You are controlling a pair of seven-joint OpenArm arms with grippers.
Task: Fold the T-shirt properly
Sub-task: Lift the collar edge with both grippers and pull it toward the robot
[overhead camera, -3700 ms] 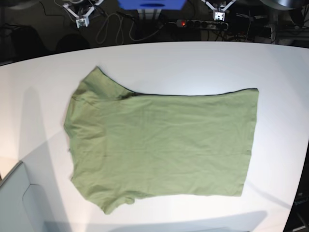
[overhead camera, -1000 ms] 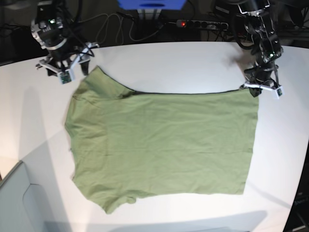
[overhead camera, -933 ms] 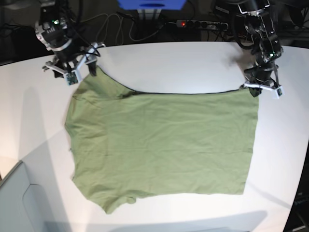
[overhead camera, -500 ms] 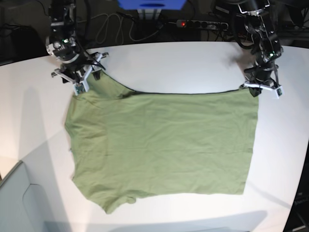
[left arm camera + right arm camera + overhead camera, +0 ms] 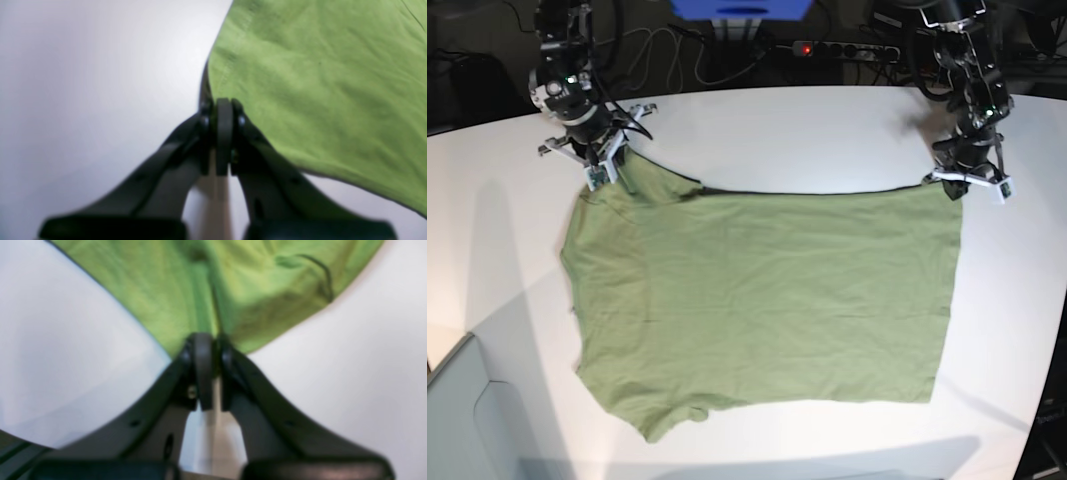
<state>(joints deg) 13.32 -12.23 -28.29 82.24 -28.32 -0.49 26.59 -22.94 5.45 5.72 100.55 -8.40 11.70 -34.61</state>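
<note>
In the wrist views both closures are seen: the left hand (image 5: 224, 133) and the right hand (image 5: 208, 370) are each clamped on a T-shirt (image 5: 767, 300) edge; bare table (image 5: 807, 130) lies beyond.

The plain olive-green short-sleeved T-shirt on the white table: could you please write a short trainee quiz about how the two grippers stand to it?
1. True or false: the plain olive-green short-sleeved T-shirt lies spread flat on the white table.
2. What has the right gripper closed on? A) a cable B) the shirt's sleeve end C) nothing
3. Which corner does the left gripper pinch?

Key: 1 true; 2 B; 3 the far hem corner, on the base view's right.
</note>
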